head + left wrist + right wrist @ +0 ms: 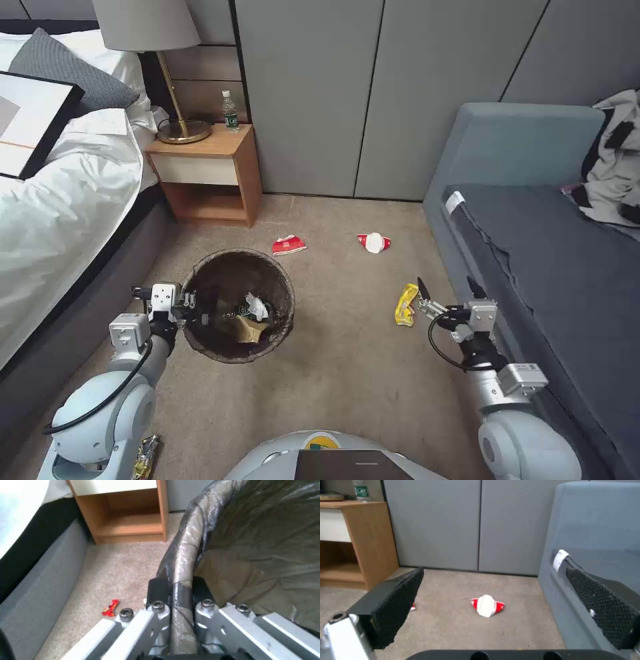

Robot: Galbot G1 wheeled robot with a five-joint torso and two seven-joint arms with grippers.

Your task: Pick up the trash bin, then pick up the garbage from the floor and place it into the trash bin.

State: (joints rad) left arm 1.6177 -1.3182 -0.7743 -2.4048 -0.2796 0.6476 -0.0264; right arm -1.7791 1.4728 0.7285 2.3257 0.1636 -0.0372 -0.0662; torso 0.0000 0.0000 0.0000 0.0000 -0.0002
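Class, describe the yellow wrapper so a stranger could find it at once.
Start at the grey sofa on the robot's right and look at the carpet along its front edge. The yellow wrapper lies there, just left of the open right tool. It is the only yellow litter by the sofa; the two packets farther back are red-and-white.

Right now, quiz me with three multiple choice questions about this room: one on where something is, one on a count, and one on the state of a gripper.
1. Where does the yellow wrapper lie?
A. On the nightstand
B. On the carpet beside the right gripper
C. On the bed

2. How many red-and-white packets lie on the carpet beyond the trash bin in the head view?
A. Two
B. Four
C. None

3. What is the left gripper doing?
A. Hanging open in the air
B. Holding a bottle
C. Clamping the bin's rim

Answers:
1 B, it lies on the floor just by the open jaws.
2 A, one sits near the nightstand, one near the sofa.
3 C, the jaws stand either side of the bagged rim.
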